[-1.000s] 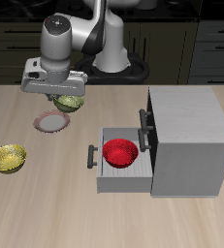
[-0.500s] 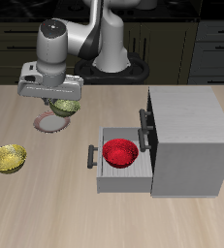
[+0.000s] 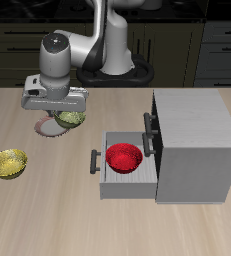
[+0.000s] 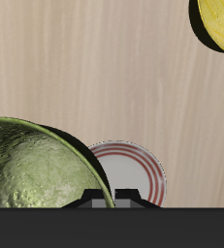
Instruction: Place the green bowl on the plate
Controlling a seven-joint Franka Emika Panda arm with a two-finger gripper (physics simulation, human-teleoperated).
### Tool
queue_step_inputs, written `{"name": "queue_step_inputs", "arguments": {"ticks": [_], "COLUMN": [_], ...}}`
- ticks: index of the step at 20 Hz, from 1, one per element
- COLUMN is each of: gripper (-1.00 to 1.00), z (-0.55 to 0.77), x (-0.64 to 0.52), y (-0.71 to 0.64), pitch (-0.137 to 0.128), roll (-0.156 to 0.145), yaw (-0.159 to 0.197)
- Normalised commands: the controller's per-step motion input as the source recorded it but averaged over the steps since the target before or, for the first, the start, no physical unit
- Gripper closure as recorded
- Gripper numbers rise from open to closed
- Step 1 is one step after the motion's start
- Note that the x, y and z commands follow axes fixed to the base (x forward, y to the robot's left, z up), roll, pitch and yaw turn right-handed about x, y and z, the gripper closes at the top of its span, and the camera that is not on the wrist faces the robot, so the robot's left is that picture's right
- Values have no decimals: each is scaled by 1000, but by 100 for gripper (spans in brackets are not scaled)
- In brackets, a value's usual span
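- The arm reaches forward and down over the bench [image 3: 47, 215], wrist pointing straight down.
- The hand [image 3: 63, 113] is clamped on the rim of the green bowl [image 3: 72, 118].
- The bowl hangs upright, mouth up, just above the plate [image 4: 143, 167], partly overlapping it.

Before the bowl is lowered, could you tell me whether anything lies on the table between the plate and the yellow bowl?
Nothing: in the wrist view only bare table separates the plate from the yellow bowl; the exterior view agrees.
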Motion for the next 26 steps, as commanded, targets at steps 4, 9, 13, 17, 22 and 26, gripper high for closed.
{"name": "queue_step_inputs", "arguments": {"ticks": [4, 9, 13, 17, 22, 26], "gripper": [100, 100, 100, 100, 100, 100], "z": [-146, 95, 20, 45, 34, 11], "x": [-69, -89, -93, -44, -2, -12], "y": [-144, -107, -108, -100, -35, -4], "pitch": [19, -19, -3, -8, -6, 0], "roll": [-19, -15, -21, -19, -9, -7], "yaw": [7, -1, 6, 1, -2, 5]}}
